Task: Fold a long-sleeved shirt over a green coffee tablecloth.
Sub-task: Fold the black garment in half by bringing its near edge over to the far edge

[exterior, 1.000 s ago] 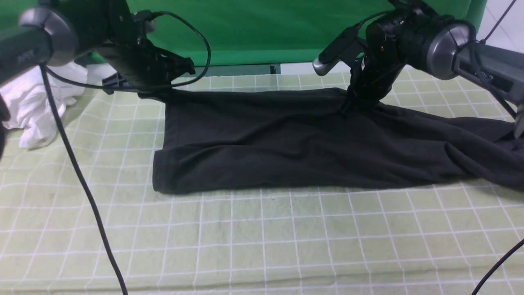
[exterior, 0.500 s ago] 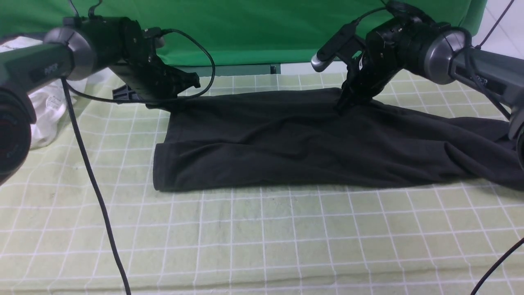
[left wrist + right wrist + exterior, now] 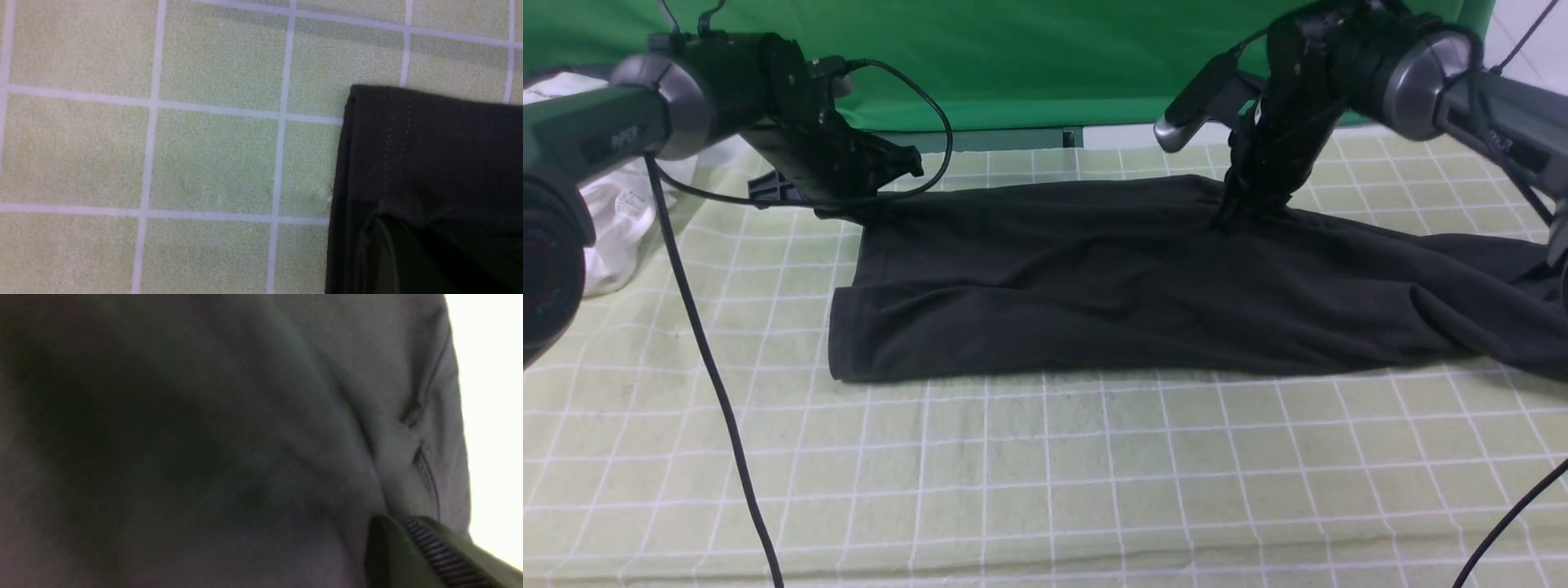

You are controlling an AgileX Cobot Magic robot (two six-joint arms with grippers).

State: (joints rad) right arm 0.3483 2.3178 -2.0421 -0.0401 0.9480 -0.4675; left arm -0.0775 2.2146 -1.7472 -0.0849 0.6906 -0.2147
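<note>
The long-sleeved shirt [image 3: 1094, 278] lies dark and flat across the green coffee tablecloth [image 3: 1045, 474], with one sleeve [image 3: 1503, 302] running off to the right. My left gripper [image 3: 854, 211] is shut on the shirt's far left corner. In the left wrist view the stitched hem corner [image 3: 441, 143] sits over the checked cloth [image 3: 212, 163]. My right gripper [image 3: 1227, 216] points down onto the shirt's far edge, where the fabric bunches up to its tips. In the right wrist view one ribbed finger [image 3: 433, 555] presses against grey-black fabric [image 3: 204, 437]; the other finger is hidden.
A crumpled white garment [image 3: 613, 237] lies at the far left. A plain green backdrop [image 3: 1054, 57] hangs behind the table. A black cable [image 3: 711, 367] drapes from the left arm across the cloth. Another cable [image 3: 1511, 531] crosses the near right corner.
The left arm came down a little a second ago and has since held still. The right wrist has tipped more upright and shifted slightly right, with the shirt's bunch following it.
</note>
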